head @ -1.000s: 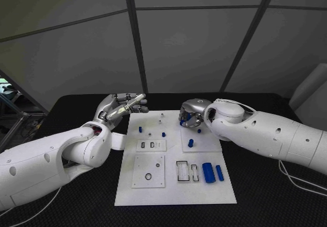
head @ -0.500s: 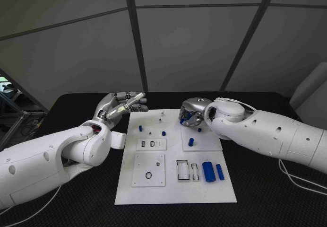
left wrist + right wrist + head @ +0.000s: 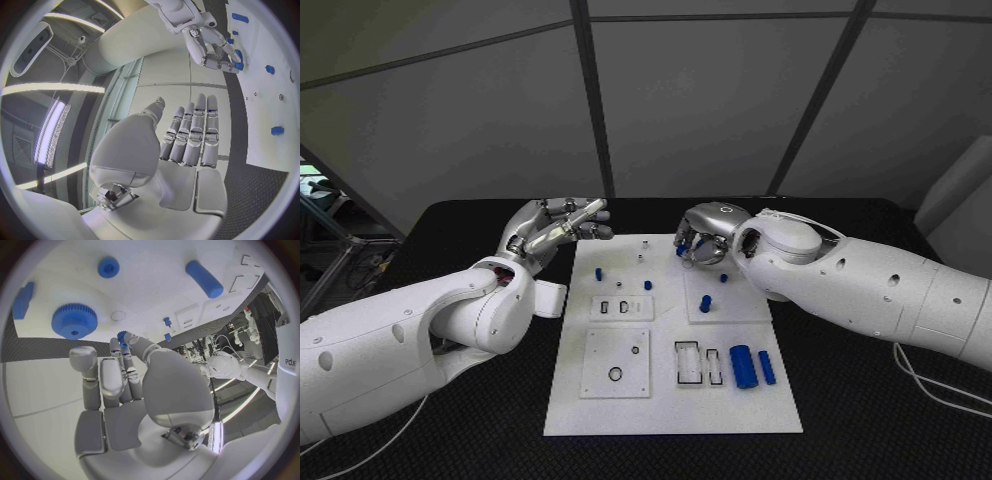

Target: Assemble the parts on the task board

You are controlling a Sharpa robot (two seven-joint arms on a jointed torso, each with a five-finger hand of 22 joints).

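The left hand [image 3: 187,135] lies flat and open, fingers straight and side by side, holding nothing. Beyond its fingertips the white board [image 3: 275,75] rests on the black worktop [image 3: 250,200], with small blue parts [image 3: 277,130] scattered on it. The right hand [image 3: 212,47] reaches over the board's edge, fingers curled around a blue part [image 3: 238,65].

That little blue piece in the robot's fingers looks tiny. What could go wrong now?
The right hand pinches the small blue part only at its fingertips above the task board, so it could slip out. Dropped, it might roll among the blue gear and pegs nearby. The left hand hovers open at the board's edge, too far to catch it.
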